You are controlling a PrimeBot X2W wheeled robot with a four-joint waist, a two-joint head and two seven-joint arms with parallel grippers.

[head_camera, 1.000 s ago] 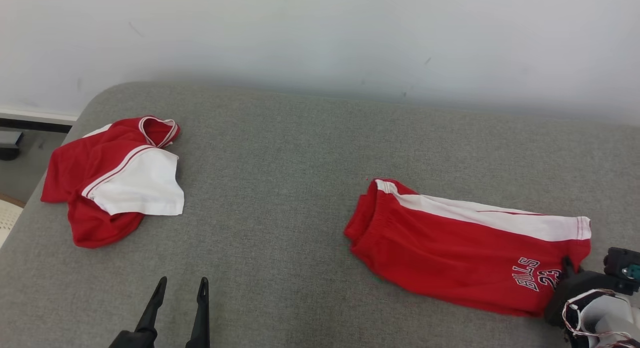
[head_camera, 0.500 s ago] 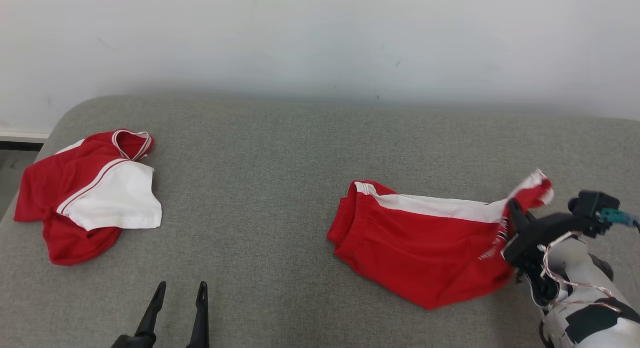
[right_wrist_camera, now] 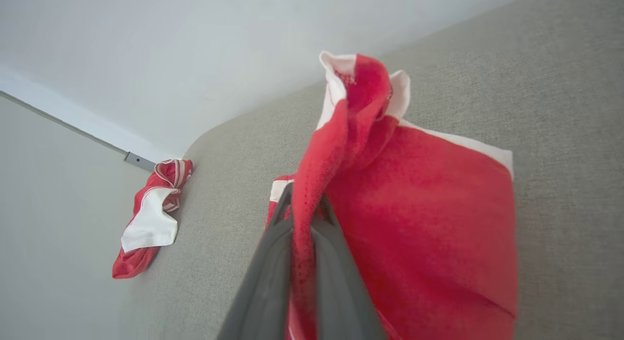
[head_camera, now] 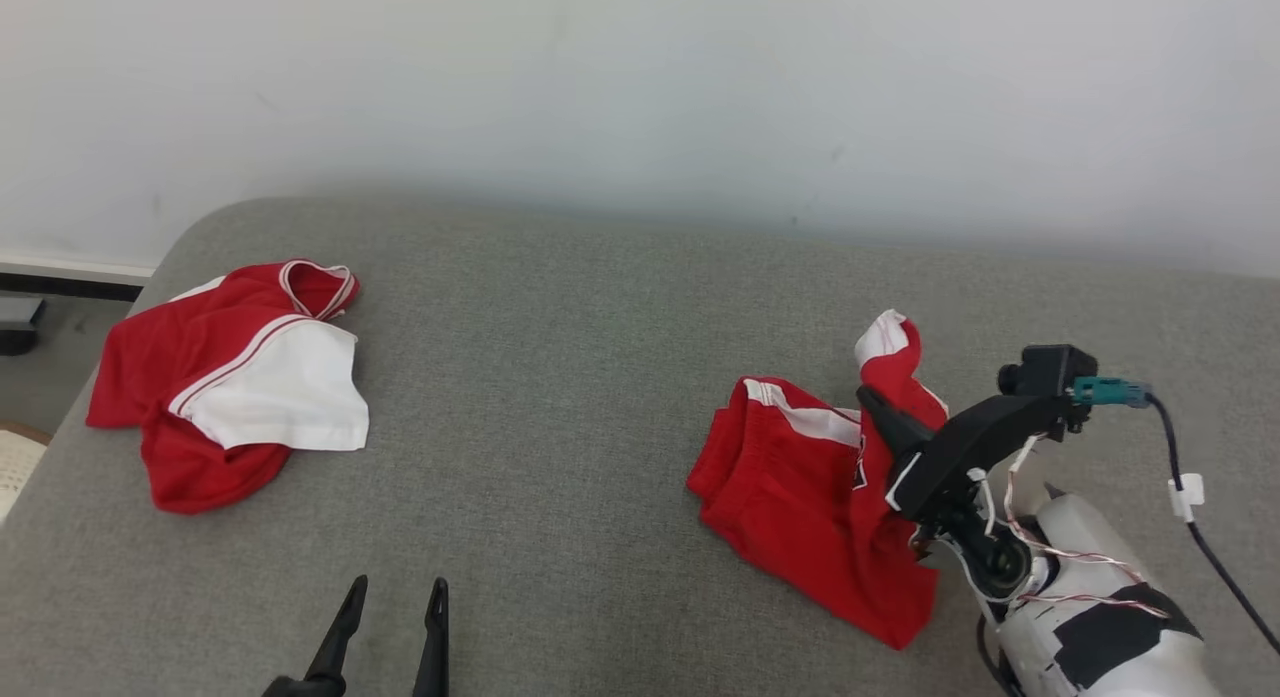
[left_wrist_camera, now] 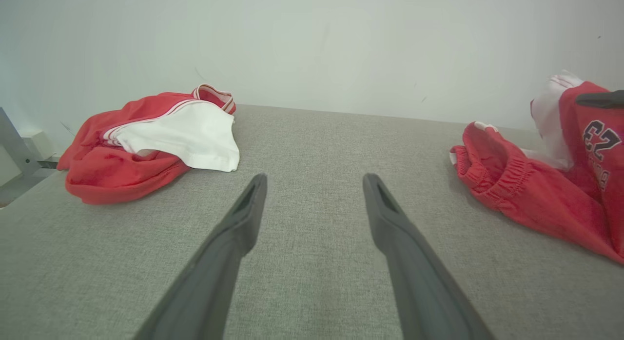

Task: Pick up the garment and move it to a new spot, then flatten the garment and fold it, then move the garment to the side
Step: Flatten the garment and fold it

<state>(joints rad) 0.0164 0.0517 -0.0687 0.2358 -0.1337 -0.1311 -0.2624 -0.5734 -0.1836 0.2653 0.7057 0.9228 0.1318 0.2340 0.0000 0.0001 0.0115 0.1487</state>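
Red-and-white jersey shorts (head_camera: 790, 477) lie right on the grey fabric cushion (head_camera: 560, 397), hem lifted by the right gripper (head_camera: 868, 399), clamped on it for folding; left gripper (head_camera: 396, 583) idles wide apart, empty.

Two red-and-white garments on one grey cushioned surface (head_camera: 600, 307): one pair of shorts (head_camera: 790, 497) and one shirt (head_camera: 270, 377). Two robot grippers, the left gripper (head_camera: 398, 583) and the right gripper (head_camera: 868, 397), each with two dark fingers (left_wrist_camera: 243, 218). One dark cable (head_camera: 1165, 432) with one white clip (head_camera: 1186, 492). One pale wall (head_camera: 640, 77) behind.
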